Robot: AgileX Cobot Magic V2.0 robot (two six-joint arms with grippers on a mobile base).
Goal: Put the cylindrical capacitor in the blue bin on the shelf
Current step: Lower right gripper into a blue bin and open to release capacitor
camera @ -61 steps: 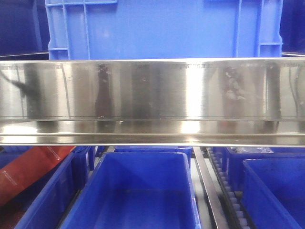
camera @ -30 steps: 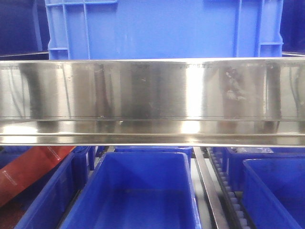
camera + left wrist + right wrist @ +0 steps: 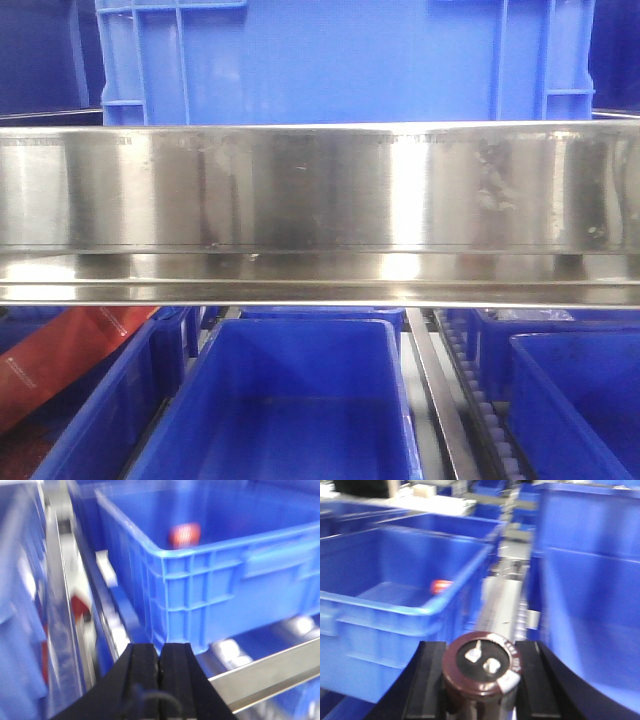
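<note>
Cylindrical capacitor (image 3: 480,665) upright, terminals up, clamped between the black fingers (image 3: 427,680) of the right gripper (image 3: 481,685). Outside the blue bin (image 3: 395,605), off its near right corner. Inside that bin, one small red-orange item (image 3: 440,586), blurred. Left gripper (image 3: 160,675) pressed shut, nothing between its fingers.

The front camera faces the shelf rail (image 3: 320,190) close up; both wrist cameras look forward over blue bins (image 3: 225,580).
</note>
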